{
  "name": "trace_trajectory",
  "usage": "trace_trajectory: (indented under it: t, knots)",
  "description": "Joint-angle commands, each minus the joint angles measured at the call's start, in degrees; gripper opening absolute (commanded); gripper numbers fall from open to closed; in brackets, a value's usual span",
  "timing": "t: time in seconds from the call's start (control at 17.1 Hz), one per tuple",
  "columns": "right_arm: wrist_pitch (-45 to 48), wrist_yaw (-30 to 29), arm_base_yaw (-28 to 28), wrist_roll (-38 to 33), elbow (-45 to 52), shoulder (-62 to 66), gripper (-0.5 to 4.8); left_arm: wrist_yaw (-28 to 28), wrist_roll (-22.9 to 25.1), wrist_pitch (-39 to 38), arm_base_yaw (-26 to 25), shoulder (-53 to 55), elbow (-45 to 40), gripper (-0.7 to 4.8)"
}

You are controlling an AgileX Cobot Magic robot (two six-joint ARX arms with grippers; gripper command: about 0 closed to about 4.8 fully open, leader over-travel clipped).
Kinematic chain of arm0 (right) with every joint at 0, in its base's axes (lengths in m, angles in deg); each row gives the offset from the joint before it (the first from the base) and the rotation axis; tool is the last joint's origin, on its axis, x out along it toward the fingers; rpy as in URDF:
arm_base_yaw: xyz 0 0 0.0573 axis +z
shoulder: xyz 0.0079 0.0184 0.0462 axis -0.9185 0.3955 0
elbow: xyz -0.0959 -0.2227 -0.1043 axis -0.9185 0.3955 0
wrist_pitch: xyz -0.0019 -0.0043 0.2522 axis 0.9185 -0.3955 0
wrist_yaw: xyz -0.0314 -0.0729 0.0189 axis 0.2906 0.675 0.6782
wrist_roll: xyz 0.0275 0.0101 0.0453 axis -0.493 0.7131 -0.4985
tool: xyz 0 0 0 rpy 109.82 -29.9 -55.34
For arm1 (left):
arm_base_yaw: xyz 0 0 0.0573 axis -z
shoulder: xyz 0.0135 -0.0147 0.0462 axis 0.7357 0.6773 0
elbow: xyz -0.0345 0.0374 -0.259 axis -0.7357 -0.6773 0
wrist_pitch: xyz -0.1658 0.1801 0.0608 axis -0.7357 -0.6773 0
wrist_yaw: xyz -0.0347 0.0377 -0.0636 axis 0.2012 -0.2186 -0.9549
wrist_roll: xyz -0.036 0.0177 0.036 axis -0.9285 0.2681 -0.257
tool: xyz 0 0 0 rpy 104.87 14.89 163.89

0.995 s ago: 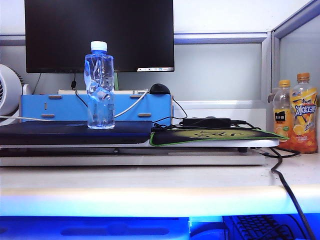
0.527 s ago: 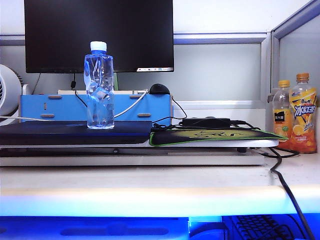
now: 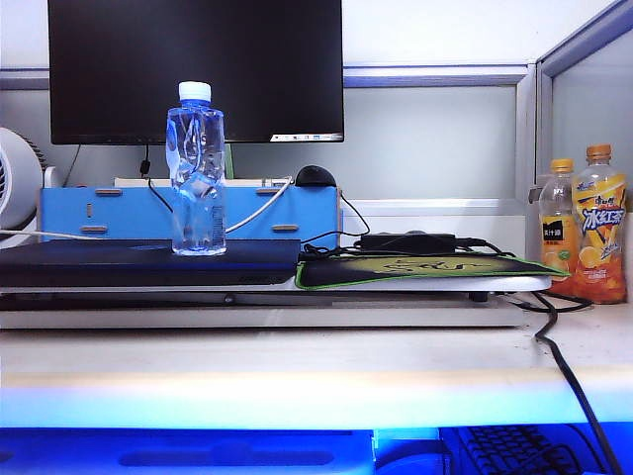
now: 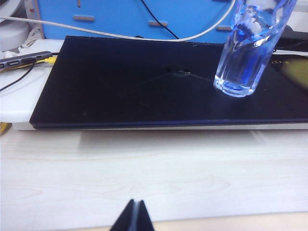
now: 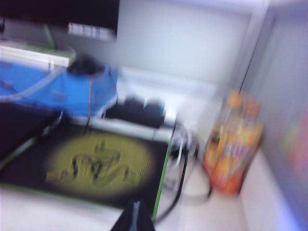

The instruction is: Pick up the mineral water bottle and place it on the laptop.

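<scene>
The mineral water bottle (image 3: 196, 170), clear and bluish with a white cap, stands upright on the dark closed laptop (image 3: 119, 265) at the left of the desk. In the left wrist view the bottle's base (image 4: 238, 77) rests on the laptop lid (image 4: 144, 82). My left gripper (image 4: 134, 206) is shut over the bare wooden desk, well short of the laptop. My right gripper (image 5: 134, 208) is shut with nothing in it, near the edge of the green-rimmed mouse pad (image 5: 96, 163); this view is blurred. Neither gripper shows in the exterior view.
A black monitor (image 3: 196, 69) and a blue stand (image 3: 188, 213) are behind the laptop. Behind the mouse pad (image 3: 425, 269) is a black power brick (image 3: 407, 240). Two orange drink bottles (image 3: 586, 228) stand at the far right. A black cable (image 3: 564, 366) crosses the desk front.
Nothing has visibly moved in the exterior view; the bottle stays on the laptop.
</scene>
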Motion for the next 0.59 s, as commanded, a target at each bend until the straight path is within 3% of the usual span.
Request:
trace_trajectory:
  t: [0.06,0.59]
  knots:
    - [1.18,-3.15,-3.93,-2.34,6.93,-6.23,0.01,-0.35,0.09,-0.35,-0.02,-0.13,-0.02,-0.02]
    - [-4.17,-5.9,-12.81,-3.78,17.97,-11.41,0.0,-0.35,0.09,-0.35,-0.02,-0.13,-0.02,-0.02]
